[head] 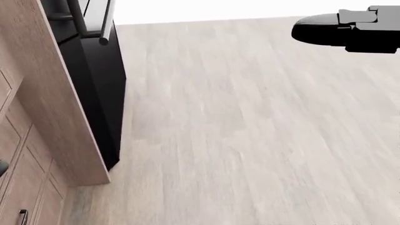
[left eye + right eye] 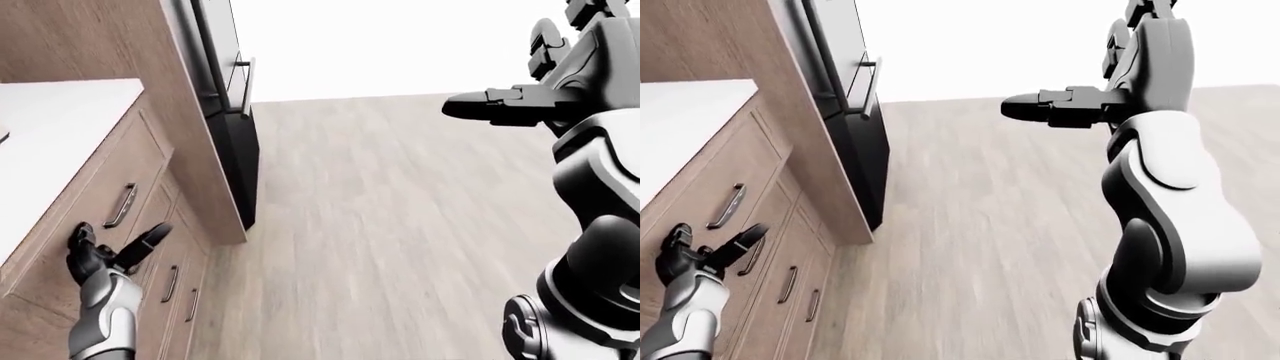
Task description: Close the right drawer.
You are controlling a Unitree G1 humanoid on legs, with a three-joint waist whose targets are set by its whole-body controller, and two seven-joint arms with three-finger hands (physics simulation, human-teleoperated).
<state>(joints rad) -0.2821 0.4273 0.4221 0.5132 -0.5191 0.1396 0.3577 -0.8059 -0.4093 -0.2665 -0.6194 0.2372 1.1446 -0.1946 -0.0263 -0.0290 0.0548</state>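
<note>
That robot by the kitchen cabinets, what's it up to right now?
It is closing a drawer. In the left-eye view its left hand sits with open fingers against the wooden top drawer, just below the handle, and the drawer front looks flush with the cabinet under the white counter. Its right hand is held up in the air over the floor, holding nothing.

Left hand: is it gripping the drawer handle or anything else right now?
No. The left hand is open against the drawer front, below the handle. The right hand holds nothing either.
</note>
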